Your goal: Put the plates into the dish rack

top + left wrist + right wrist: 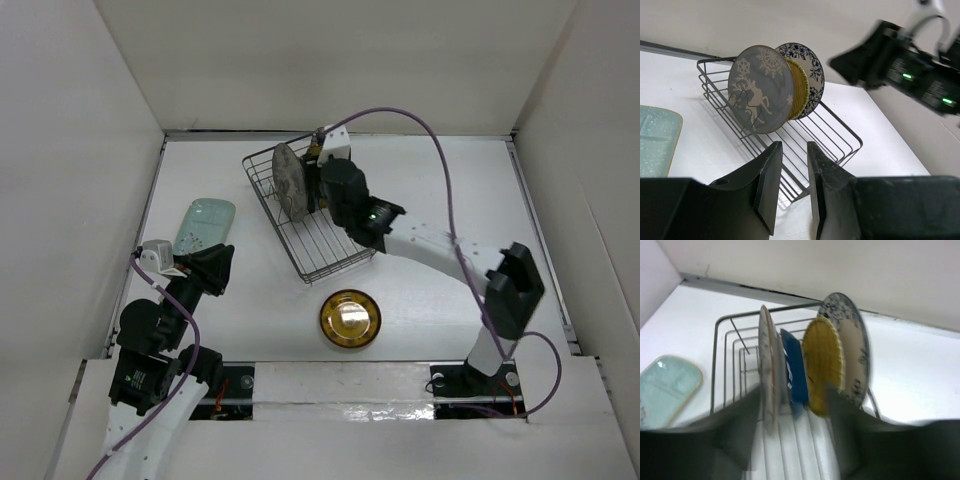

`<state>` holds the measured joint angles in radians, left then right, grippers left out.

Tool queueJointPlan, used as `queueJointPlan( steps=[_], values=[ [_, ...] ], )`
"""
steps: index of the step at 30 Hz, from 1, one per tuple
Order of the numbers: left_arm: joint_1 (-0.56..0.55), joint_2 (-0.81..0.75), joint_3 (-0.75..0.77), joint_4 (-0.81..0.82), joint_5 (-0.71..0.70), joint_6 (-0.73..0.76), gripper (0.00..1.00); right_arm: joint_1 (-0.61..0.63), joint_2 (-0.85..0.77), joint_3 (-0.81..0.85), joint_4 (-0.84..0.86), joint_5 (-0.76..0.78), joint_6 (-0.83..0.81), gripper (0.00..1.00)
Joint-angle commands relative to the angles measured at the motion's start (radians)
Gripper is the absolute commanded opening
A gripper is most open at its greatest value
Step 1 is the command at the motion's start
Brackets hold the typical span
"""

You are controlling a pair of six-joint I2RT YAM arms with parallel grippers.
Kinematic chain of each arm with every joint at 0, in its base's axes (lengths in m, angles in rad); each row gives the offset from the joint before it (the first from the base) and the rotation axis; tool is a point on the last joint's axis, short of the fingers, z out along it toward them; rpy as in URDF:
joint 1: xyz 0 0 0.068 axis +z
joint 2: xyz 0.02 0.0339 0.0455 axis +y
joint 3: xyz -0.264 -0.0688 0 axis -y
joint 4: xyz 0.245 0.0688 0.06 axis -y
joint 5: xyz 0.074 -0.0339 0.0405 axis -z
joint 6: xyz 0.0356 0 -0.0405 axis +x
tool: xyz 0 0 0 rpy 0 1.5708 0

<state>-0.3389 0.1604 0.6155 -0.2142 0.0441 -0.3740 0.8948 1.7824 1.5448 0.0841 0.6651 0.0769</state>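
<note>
Four plates (825, 365) slotted upright in rack (335, 252), far centre, probably so wires keep them standing. Right pincer (792, 407) wide, blurred, straddling navy plate (796, 371), not pinching. Left pincer (794, 150) narrow, empty. Gold plate (350, 318), mint dish (205, 226) flat on desk (450, 170), unloaded.

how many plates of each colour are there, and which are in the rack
grey plate, in the dish rack: 1
navy plate, in rack: 1
yellow plate, in rack: 1
white plate with blue floral rim, in rack: 1
gold plate, not racked: 1
mint plate, not racked: 1
total: 6
</note>
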Motion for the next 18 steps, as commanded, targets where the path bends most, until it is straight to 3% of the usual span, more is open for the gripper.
queueJointPlan(
  steps=[1, 3, 7, 9, 11, 12, 13, 14, 16, 18],
  values=[
    [-0.005, -0.004, 0.010, 0.044, 0.011, 0.014, 0.23, 0.006, -0.230, -0.188, 0.060, -0.126, 0.075, 0.42],
    [-0.005, -0.007, 0.010, 0.045, 0.014, 0.014, 0.22, -0.007, -0.331, -0.318, 0.049, -0.209, 0.141, 0.00],
    [-0.005, -0.018, 0.007, 0.050, 0.017, 0.014, 0.06, -0.050, -0.558, -0.665, -0.076, -0.342, 0.274, 0.00],
    [-0.005, -0.019, 0.007, 0.049, 0.014, 0.014, 0.00, -0.086, -0.661, -0.754, -0.139, -0.412, 0.355, 0.00],
    [-0.005, -0.016, 0.007, 0.049, 0.016, 0.010, 0.00, -0.100, -0.742, -0.865, -0.205, -0.481, 0.423, 0.12],
    [-0.005, -0.016, 0.007, 0.049, 0.016, 0.010, 0.00, -0.112, -0.764, -0.896, -0.219, -0.522, 0.438, 0.34],
    [-0.005, -0.015, 0.007, 0.049, 0.014, 0.010, 0.00, -0.112, -0.782, -0.919, -0.236, -0.532, 0.454, 0.44],
    [-0.005, -0.015, 0.007, 0.049, 0.016, 0.009, 0.00, -0.128, -0.810, -0.955, -0.272, -0.535, 0.496, 0.62],
    [-0.005, -0.015, 0.007, 0.047, 0.016, 0.009, 0.00, -0.167, -0.815, -0.991, -0.279, -0.605, 0.526, 0.77],
    [-0.005, -0.015, 0.009, 0.047, 0.017, 0.010, 0.00, -0.201, -0.776, -1.020, -0.270, -0.657, 0.540, 0.80]
  ],
)
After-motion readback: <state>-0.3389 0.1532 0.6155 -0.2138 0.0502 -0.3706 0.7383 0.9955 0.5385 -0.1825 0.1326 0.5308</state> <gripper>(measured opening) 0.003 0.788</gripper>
